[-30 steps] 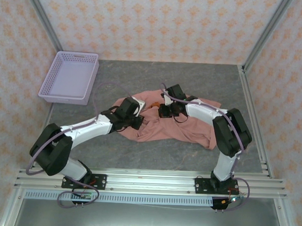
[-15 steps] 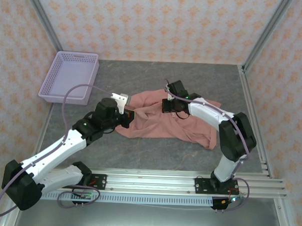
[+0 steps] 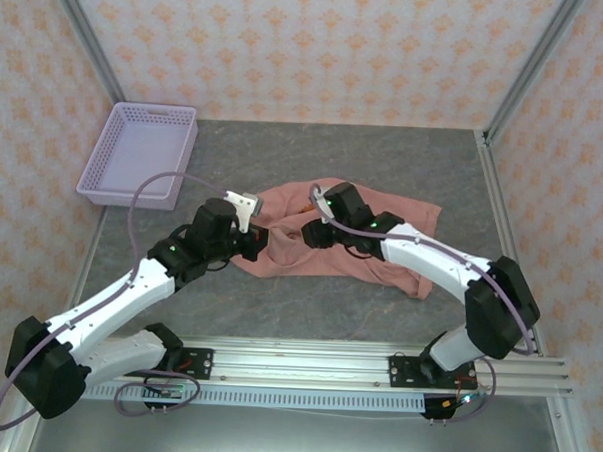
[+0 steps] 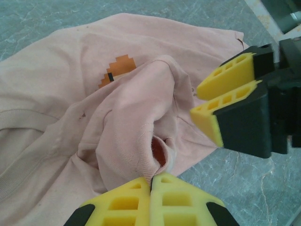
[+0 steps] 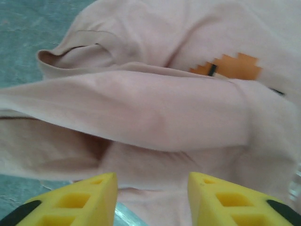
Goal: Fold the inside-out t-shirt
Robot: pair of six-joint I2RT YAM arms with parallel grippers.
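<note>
Right gripper (image 5: 151, 183) just let go: jaws partly apart, empty, over the t-shirt (image 3: 290, 258) bunched mid-table (image 3: 385, 155). Left gripper (image 4: 150, 181) stays pinched on a fold. Looks like a regrasp is next.

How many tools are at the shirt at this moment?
2. The left tool is shut on the shirt's left edge. The right tool stands open over its bunched middle.
</note>
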